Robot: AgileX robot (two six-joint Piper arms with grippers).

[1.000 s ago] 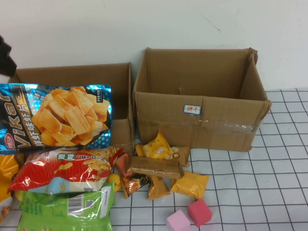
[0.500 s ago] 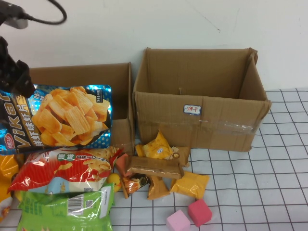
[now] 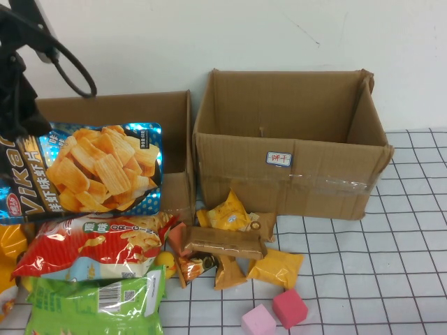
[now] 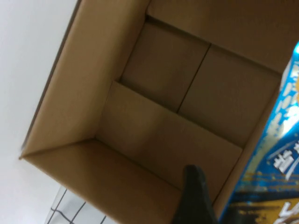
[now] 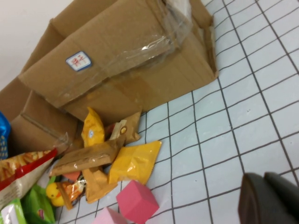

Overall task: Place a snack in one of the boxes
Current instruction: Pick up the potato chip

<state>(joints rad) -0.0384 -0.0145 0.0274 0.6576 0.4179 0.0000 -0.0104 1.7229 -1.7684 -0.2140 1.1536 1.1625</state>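
A big blue chip bag (image 3: 84,171) stands against the front of the small open cardboard box (image 3: 119,101) at the left. My left gripper (image 3: 15,105) hangs over that box's left end, right at the bag's upper left edge. The left wrist view looks down into the empty box (image 4: 154,116), with the gripper (image 4: 205,205) beside the blue bag's edge (image 4: 275,154). A larger open box (image 3: 293,157) stands to the right. My right gripper (image 5: 267,198) is shut and empty, well above the checked cloth, out of the high view.
Red (image 3: 91,244) and green (image 3: 94,303) snack bags lie at the front left. Small yellow and brown packets (image 3: 227,241) are piled in front of the boxes. Two pink cubes (image 3: 279,313) sit at the front. A checked cloth (image 3: 391,279) lies to the right.
My left arm has come in from the left edge and moved down over the small box's left end. The blue bag and the other snacks have not moved.
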